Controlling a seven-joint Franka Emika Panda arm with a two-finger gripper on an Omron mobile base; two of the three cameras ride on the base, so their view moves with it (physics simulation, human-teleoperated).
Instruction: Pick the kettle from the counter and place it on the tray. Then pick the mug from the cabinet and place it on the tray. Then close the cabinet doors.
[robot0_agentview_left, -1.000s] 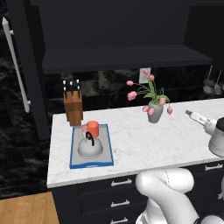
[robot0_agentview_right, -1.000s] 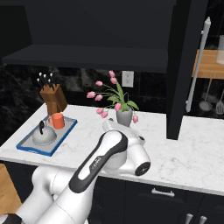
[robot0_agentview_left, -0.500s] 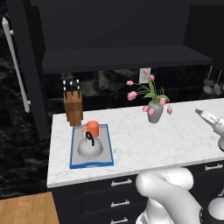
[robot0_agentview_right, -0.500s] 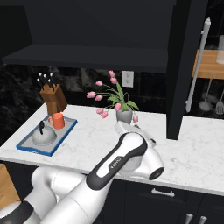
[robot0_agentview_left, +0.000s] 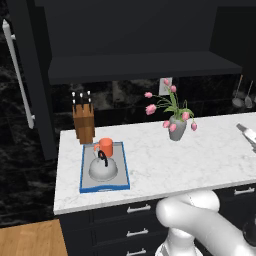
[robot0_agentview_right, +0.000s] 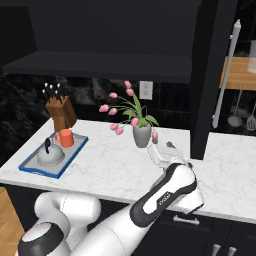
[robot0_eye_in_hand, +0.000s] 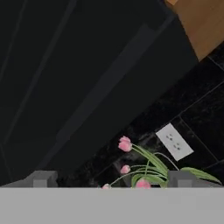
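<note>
The silver-grey kettle (robot0_agentview_left: 103, 169) (robot0_agentview_right: 49, 156) and the orange mug (robot0_agentview_left: 105, 146) (robot0_agentview_right: 65, 138) both stand on the blue-rimmed tray (robot0_agentview_left: 83, 175) (robot0_agentview_right: 75, 150) at the left end of the counter (robot0_agentview_left: 195, 162) (robot0_agentview_right: 112, 167). The black cabinet (robot0_agentview_left: 140, 67) (robot0_agentview_right: 100, 65) above has both doors swung open: the left door (robot0_agentview_left: 35, 100) and the right door (robot0_agentview_right: 212, 75). My gripper (robot0_agentview_right: 159, 151) (robot0_eye_in_hand: 112, 179) is open and holds nothing. It hovers over the counter right of the flowers, near the right door and far from the tray.
A wooden knife block (robot0_agentview_left: 83, 122) (robot0_agentview_right: 61, 114) stands behind the tray. A grey vase of pink tulips (robot0_agentview_left: 175, 126) (robot0_agentview_right: 142, 135) (robot0_eye_in_hand: 144, 173) sits mid-counter under a wall outlet (robot0_eye_in_hand: 175, 142). Long silver bar handles (robot0_agentview_left: 17, 75) (robot0_agentview_right: 227, 75) run down both doors.
The arm has swung to the right along the counter, away from the tray, carrying the open gripper past the flowers toward the right door. The tray, kettle and mug have not moved.
</note>
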